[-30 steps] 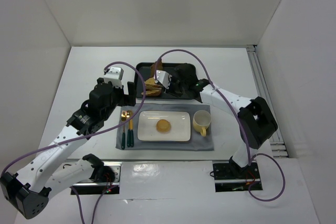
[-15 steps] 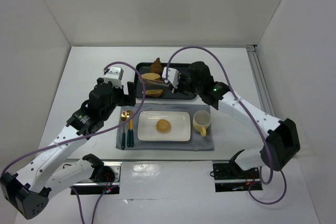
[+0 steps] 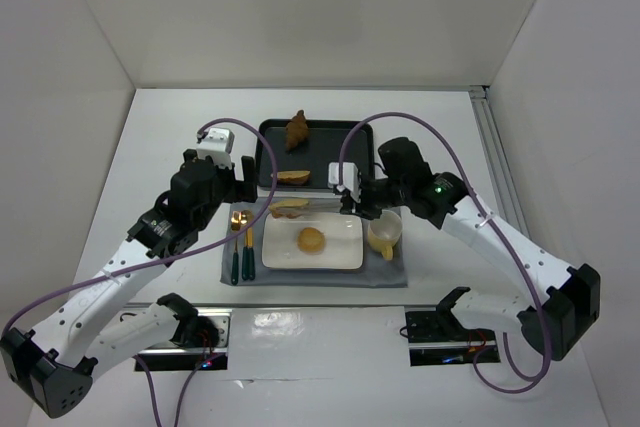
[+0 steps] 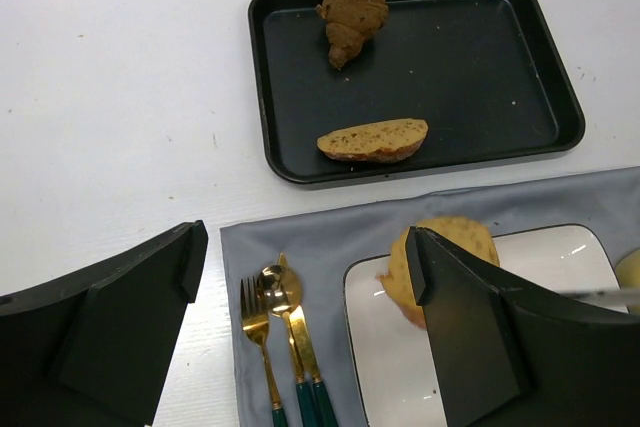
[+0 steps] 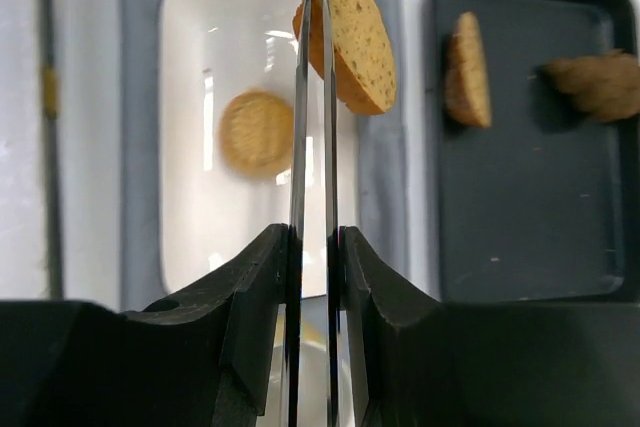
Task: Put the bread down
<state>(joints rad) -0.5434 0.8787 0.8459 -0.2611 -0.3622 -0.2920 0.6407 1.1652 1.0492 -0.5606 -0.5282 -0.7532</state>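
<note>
My right gripper (image 5: 312,247) (image 3: 354,194) is shut on a pair of thin metal tongs (image 5: 312,97). The tongs pinch a slice of bread (image 5: 355,32) (image 3: 290,207) and hold it above the far left edge of the white plate (image 3: 340,247). A round bun (image 3: 312,239) (image 5: 256,131) lies on that plate. Another bread slice (image 3: 293,176) (image 4: 373,139) and a croissant (image 3: 297,130) (image 4: 352,7) lie in the black tray (image 3: 355,142). My left gripper (image 4: 305,257) (image 3: 240,172) hangs open over the mat's left end, holding nothing.
A grey mat (image 3: 385,272) carries the plate, a yellow cup (image 3: 383,234) at its right and gold cutlery (image 3: 240,242) with green handles at its left. White walls close in the table on three sides.
The right arm has drawn back from the tray toward the plate, carrying the bread slice in the tongs. The left arm has not moved.
</note>
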